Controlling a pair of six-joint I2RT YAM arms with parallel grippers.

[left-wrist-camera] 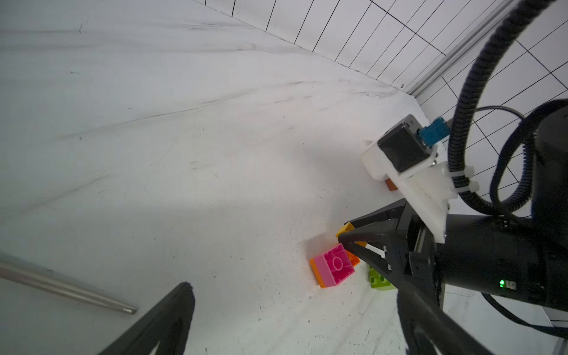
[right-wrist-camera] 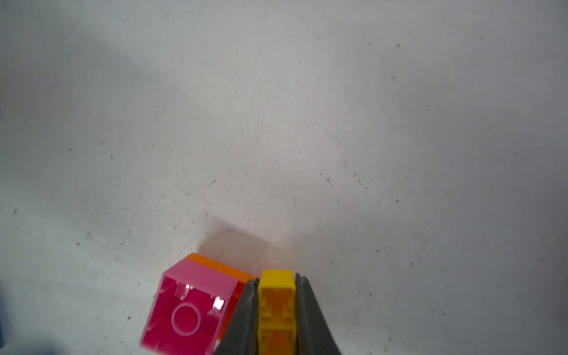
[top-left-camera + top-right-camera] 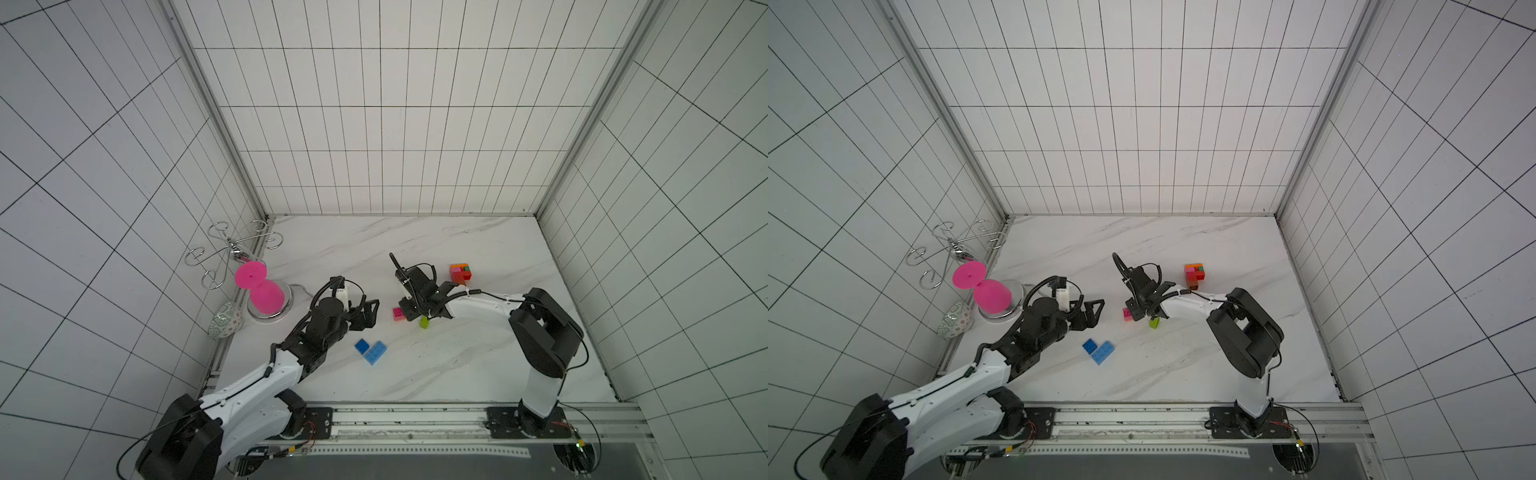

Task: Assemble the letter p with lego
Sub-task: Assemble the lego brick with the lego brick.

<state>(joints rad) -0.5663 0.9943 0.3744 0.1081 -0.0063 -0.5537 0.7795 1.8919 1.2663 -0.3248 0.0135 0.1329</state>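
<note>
Yellow brick (image 2: 277, 276) pinched in right gripper (image 2: 276, 310); pink-orange brick pair (image 3: 399, 313) just beside at 9 o'clock, lime brick (image 3: 424, 322) at 4 o'clock. Left gripper (image 3: 368, 315) open.

One dark blue brick (image 3: 362, 346); one light blue brick (image 3: 375, 353); one lime brick (image 3: 424, 322); one pink brick (image 1: 336, 266) joined to one orange brick (image 2: 218, 266); one yellow brick (image 2: 276, 307); one many-coloured stack (image 3: 460, 272); one pink hourglass (image 3: 259, 291); one wire stand (image 3: 232, 249); one patterned egg (image 3: 225, 319).
</note>
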